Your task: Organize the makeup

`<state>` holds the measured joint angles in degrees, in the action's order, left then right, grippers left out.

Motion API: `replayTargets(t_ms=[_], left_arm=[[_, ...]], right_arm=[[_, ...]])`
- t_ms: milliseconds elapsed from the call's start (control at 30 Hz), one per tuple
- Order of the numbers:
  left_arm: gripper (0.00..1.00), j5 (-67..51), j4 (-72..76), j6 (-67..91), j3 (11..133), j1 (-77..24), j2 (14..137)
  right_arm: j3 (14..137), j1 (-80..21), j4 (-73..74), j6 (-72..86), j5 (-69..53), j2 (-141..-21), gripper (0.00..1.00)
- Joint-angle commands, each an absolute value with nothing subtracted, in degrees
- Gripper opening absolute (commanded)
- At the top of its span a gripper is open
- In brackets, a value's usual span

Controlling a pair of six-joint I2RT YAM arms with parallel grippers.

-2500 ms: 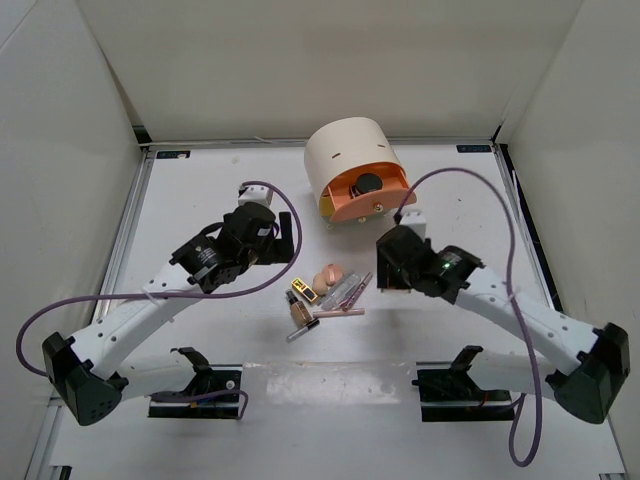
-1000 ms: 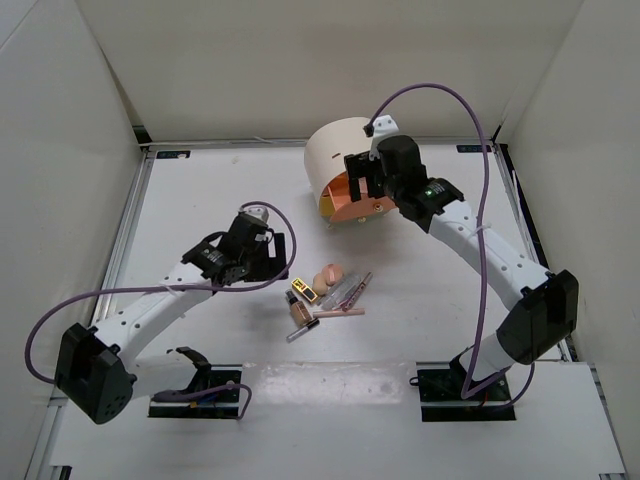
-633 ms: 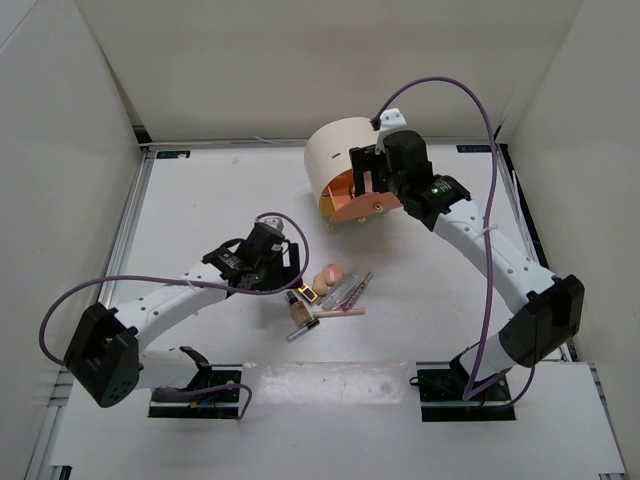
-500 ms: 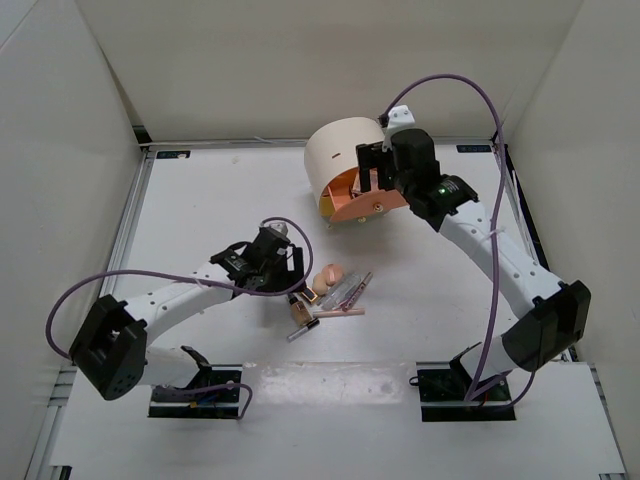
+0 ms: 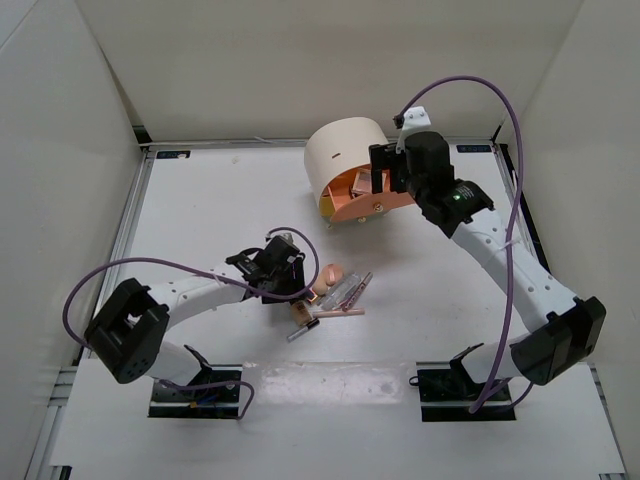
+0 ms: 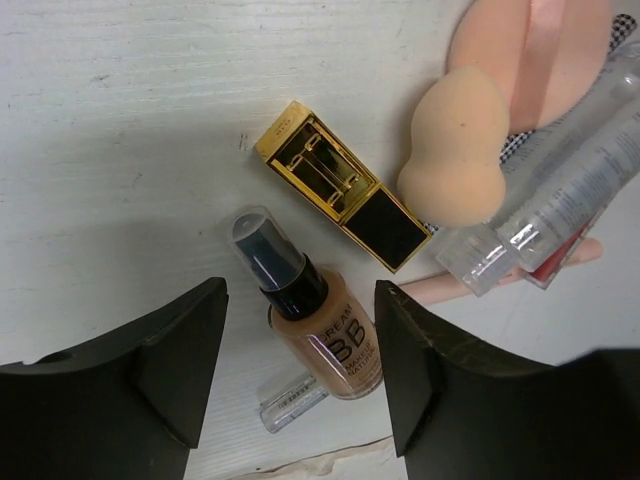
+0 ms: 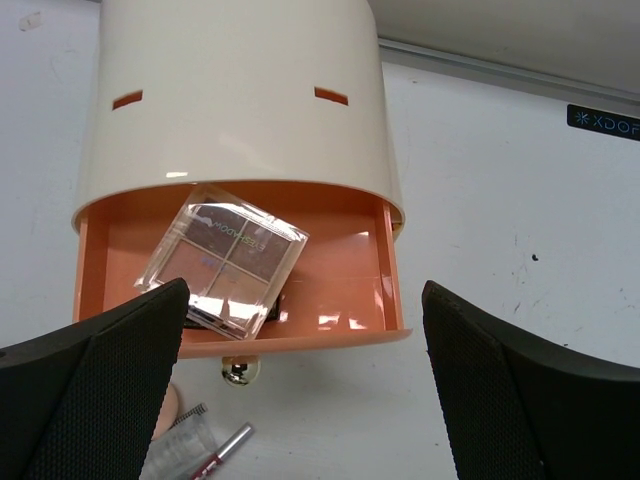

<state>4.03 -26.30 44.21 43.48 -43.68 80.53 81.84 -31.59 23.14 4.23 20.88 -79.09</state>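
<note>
Targeting: foundation bottle (image 6: 318, 325), lying flat at the near-left edge of the makeup pile (image 5: 335, 292), just beside the gold lipstick (image 6: 340, 198).
Left gripper (image 6: 300, 290): spread, empty, directly over the bottle, whose neck is between the fingers.
Bottle axis: slanted across the finger gap, so a wrist twist is likely needed.
Right gripper (image 5: 385, 180): spread, far off over the drawer (image 7: 350, 300) holding a palette (image 7: 228, 262).
Nearer arm: left.

Light bright, even, cast from above. Soft shadow thrown on table (image 6: 120, 120) beside left fingers (image 6: 150, 380). Glare seen on drawer (image 7: 340, 262) ahead of right gripper (image 7: 305, 300). All sharply focused.
</note>
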Motion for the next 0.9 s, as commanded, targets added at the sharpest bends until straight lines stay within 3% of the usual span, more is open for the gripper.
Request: replayTargets(t_ms=[0, 67, 167, 333, 400, 467, 867], left_arm=[[0.70, 3.5, -25.0, 45.4, 43.2, -44.3, 81.4], [0.70, 3.3, -25.5, 46.2, 42.9, -44.5, 82.1], [0.62, 2.3, -25.3, 47.2, 42.0, -45.2, 82.4], [0.38, 0.4, -23.9, 47.6, 41.3, -46.1, 82.3], [0.20, 0.5, -24.3, 47.6, 41.9, -46.1, 82.6], [0.10, 1.7, -26.2, 47.5, 44.2, -46.1, 82.3], [0.10, 10.2, -28.2, 39.9, 62.1, -44.0, 72.7]], right_arm=[[81.5, -30.9, 23.9, 4.9, 21.8, -77.7, 0.99], [81.2, -30.9, 24.3, 5.1, 21.6, -77.5, 0.99], [80.6, -30.6, 24.4, 5.3, 22.0, -77.3, 0.99], [79.6, -29.9, 24.3, 6.0, 22.3, -77.0, 0.99], [79.6, -29.5, 24.3, 6.2, 22.1, -76.6, 0.99], [79.5, -29.2, 24.3, 6.3, 21.8, -76.6, 0.99], [78.0, -28.5, 22.1, 6.7, 21.3, -74.0, 0.99]])
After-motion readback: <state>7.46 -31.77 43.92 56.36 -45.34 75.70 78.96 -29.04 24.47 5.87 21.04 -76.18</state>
